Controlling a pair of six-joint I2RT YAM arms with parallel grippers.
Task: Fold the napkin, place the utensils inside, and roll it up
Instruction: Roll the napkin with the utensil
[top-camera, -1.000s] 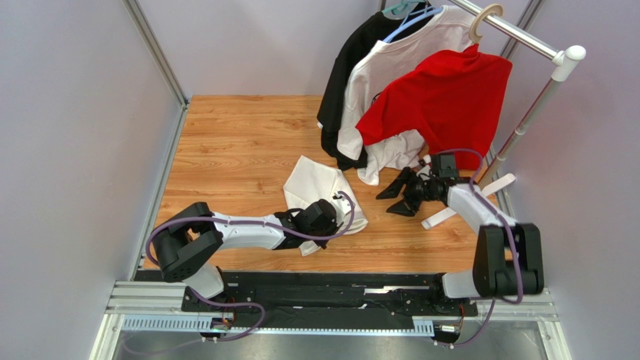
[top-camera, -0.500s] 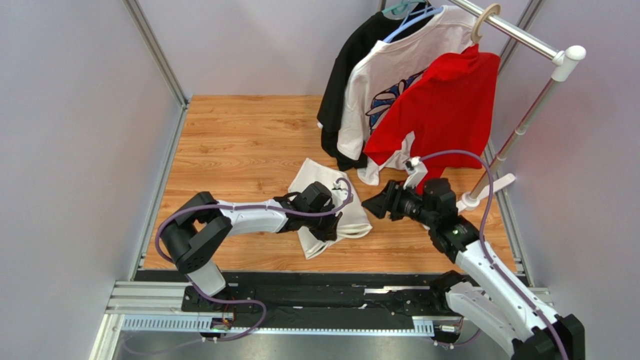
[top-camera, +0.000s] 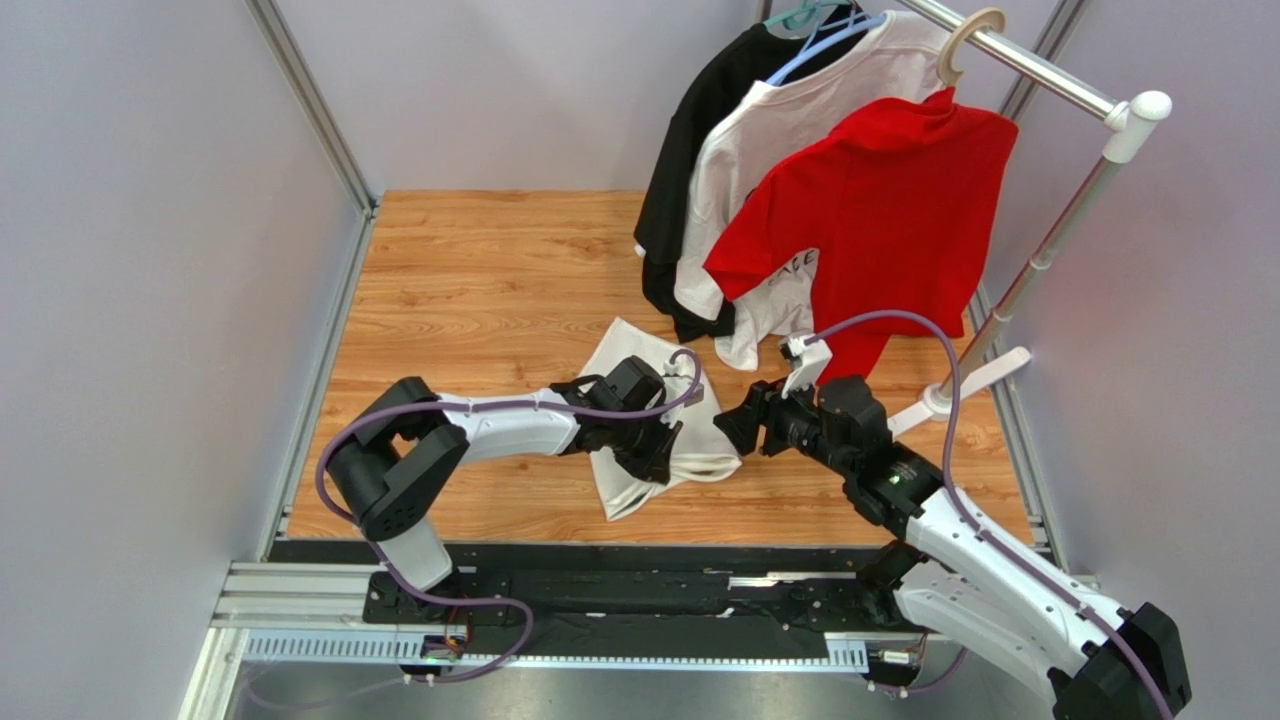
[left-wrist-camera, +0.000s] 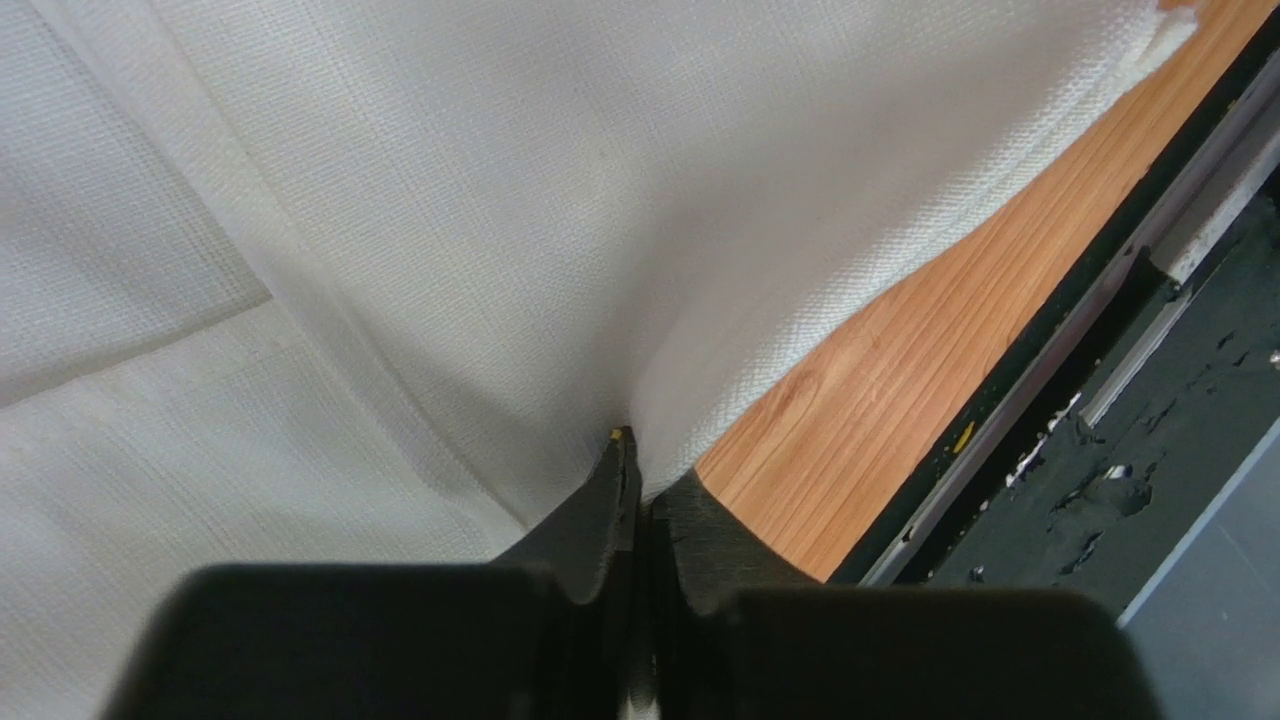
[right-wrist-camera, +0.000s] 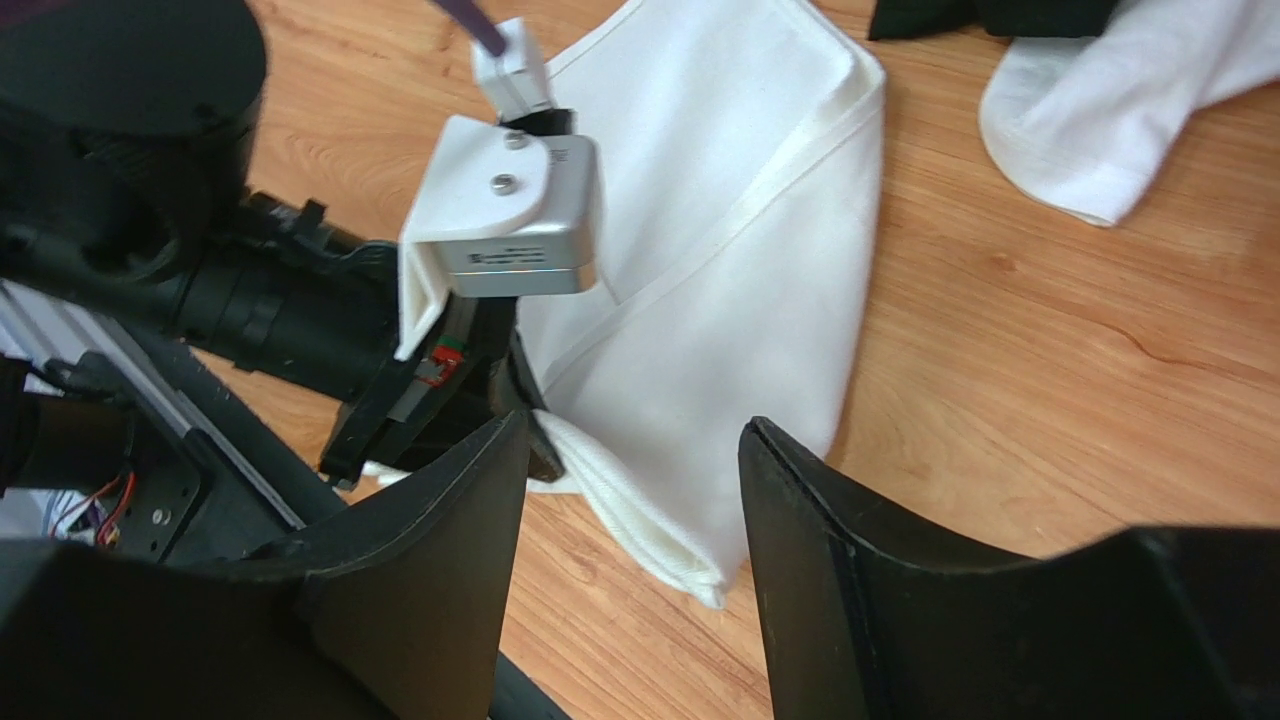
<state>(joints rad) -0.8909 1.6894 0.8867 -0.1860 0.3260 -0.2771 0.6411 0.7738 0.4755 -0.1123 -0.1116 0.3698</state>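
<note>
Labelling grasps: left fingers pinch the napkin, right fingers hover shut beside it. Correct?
Not shut: the right fingers hover open beside the napkin, as the right wrist view shows. The left fingers do pinch it.

The napkin (left-wrist-camera: 451, 225) ahead of the left gripper (left-wrist-camera: 643, 483) is thin white woven cloth, matt, with a visible weave. Beside it, the tabletop (left-wrist-camera: 842, 435) is smooth wood-grain. The right gripper (right-wrist-camera: 631, 438) is matt black plastic.

The left gripper (top-camera: 657, 456) and wrist cover the middle of the napkin (top-camera: 706, 447) from above. Close up, the cloth runs off the top and left edges and its fold vanishes between the closed tips. The right wrist view cuts off the white shirt (right-wrist-camera: 1112, 105)
</note>
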